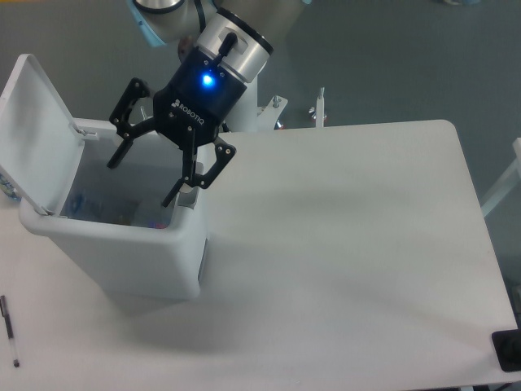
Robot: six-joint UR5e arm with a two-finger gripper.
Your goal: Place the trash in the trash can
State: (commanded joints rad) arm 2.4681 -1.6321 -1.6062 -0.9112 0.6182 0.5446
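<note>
The trash can [122, 257] stands at the table's left, a pale rectangular bin with its lid [37, 130] swung up and open. My gripper [140, 181] hangs over the bin's mouth, open, with nothing between its black fingers. Down inside the bin, a faint bluish shape of clear plastic [89, 202] shows against the wall; it looks like the bottle, though I cannot make out its cap or label. The paper slip is hidden or out of view.
A thin black pen [10, 330] lies on the table at the far left front. A dark object [509, 350] sits at the table's right front corner. Metal fittings [319, 106] stick up behind the table's back edge.
</note>
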